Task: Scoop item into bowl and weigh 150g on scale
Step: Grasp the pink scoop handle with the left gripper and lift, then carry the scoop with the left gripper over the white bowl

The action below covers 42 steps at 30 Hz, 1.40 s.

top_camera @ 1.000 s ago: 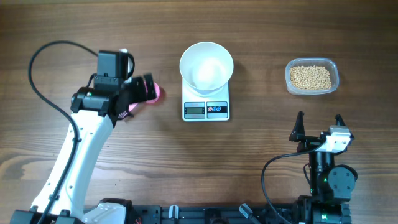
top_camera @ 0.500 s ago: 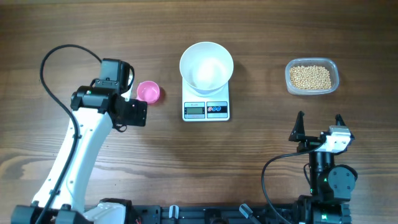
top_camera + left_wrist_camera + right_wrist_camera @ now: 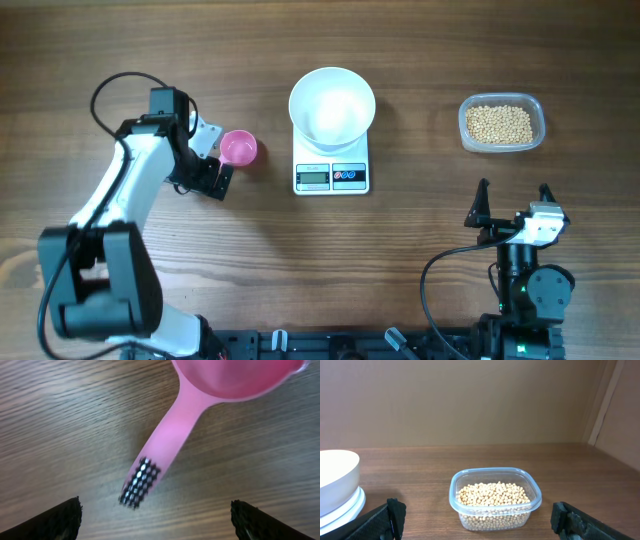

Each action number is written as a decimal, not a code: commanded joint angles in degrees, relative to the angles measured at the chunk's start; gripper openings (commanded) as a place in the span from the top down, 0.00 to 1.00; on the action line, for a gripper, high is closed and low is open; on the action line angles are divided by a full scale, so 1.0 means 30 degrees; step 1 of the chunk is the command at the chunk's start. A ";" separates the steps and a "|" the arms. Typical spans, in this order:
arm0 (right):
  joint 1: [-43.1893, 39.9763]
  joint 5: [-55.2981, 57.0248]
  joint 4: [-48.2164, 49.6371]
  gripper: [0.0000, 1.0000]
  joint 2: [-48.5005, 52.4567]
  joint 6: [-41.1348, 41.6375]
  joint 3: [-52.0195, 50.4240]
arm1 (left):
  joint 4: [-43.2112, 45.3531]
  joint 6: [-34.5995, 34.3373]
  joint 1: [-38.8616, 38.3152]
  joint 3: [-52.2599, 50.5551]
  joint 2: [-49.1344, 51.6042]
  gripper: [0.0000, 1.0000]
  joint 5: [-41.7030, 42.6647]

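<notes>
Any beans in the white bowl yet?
No, the bowl on the scale shows a bare white inside; the beans all sit in the clear tub.

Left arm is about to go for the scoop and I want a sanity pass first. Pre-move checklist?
1. Left gripper open: ok, jaws stand wide.
2. Scoop handle lined up: ok, its textured end lies between the fingers in the wrist view, not touched.
3. Bowl on the scale: ok, and it looks empty.
4. Beans reachable: ok, the tub has no lid.
5. Scale display zeroed: cannot tell, the digits are too small.
6. Right gripper out of the way: ok, open and parked at the near edge.
</notes>
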 commanded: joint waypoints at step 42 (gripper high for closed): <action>-0.0029 0.0306 0.0109 0.00 -0.0117 -0.0109 -0.0022 | 0.4422 -0.3963 0.0015 -0.0189 0.2594 0.82 0.0831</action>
